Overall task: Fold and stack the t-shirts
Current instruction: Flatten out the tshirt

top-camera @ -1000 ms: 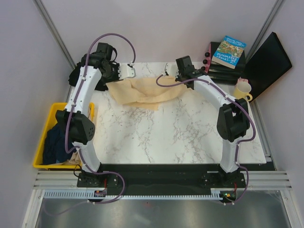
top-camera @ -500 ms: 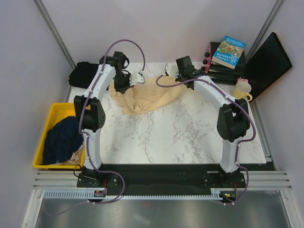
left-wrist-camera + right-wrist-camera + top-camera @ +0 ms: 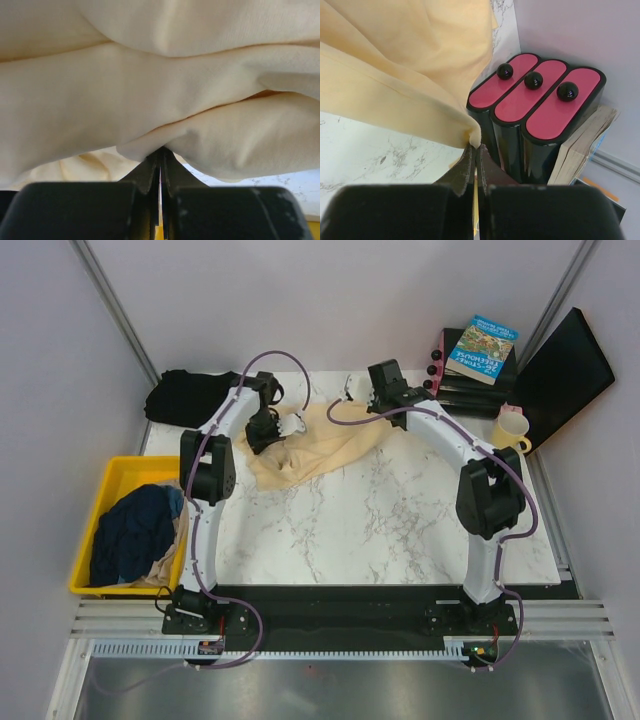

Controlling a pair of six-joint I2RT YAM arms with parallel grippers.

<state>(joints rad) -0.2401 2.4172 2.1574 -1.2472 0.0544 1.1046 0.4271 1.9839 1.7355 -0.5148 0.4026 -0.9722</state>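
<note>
We see the cream shirt (image 3: 320,445) bunched in the upper middle of the overhead view. It lies on the marble table (image 3: 400,530), spreading from upper right down toward lower left.

The left gripper (image 3: 161,152) is clenched on a fold of it. In its wrist view the two black fingers meet with only a thin slit between them. A pinch of cloth sits at their tips, and the rest of the shirt fills the frame above.

The right gripper (image 3: 474,147) is clamped on an edge of the same shirt (the hem corner sits right at its tips). The cloth drapes away to the upper left of that view.

From overhead, the left gripper is at the shirt's upper left edge and the right one at its upper right edge. The cloth sags onto the table between them.

The black shirt (image 3: 185,395) lies heaped in the upper left of the overhead view, at the table's far corner. The navy shirt (image 3: 135,530) is piled in a yellow bin (image 3: 125,472) at the lower left, beside the table, with a bit of pale cloth under it.

A black box with three red tops (image 3: 535,100) stands just beyond the right gripper. A book (image 3: 482,348) and a yellow mug (image 3: 510,428) sit at the upper right.
</note>
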